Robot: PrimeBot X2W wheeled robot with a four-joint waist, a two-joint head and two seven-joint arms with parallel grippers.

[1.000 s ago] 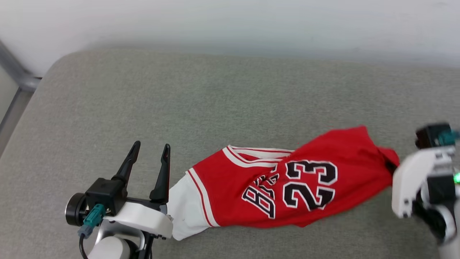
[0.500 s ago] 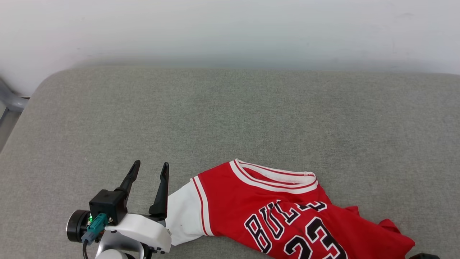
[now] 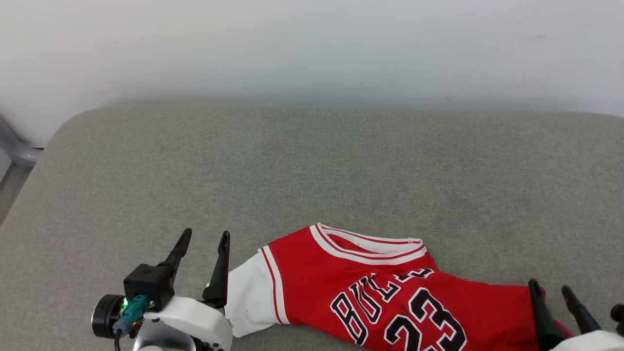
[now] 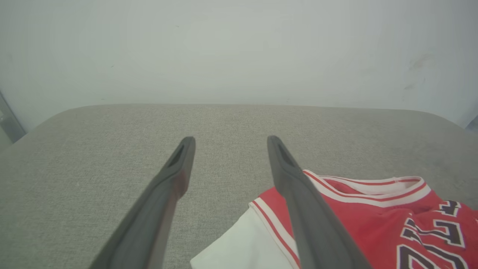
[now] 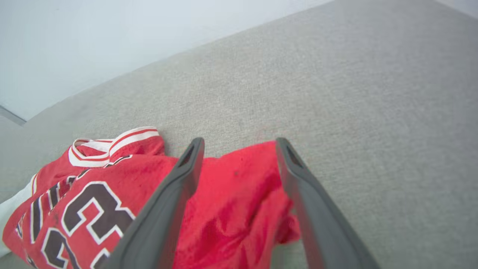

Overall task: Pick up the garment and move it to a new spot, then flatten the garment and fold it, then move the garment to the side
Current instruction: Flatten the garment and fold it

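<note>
Ahead, bare cushion lies beyond the garment; left tool and right tool stand open at its ends.

- Left gripper, jaws standing apart: bare grey cushion is lying between the jaws and ahead of them, running open up to the pale wall, which is closing off the far end.
- Garment: its white sleeve is lying just beside the left gripper's inner jaw, blocking that flank.
- Right gripper, jaws spread: rumpled red cloth is bunching between and beneath them; bare cushion is stretching ahead and past the outer jaw.
- Grey metal frame: standing well off the left gripper's outer jaw.
</note>
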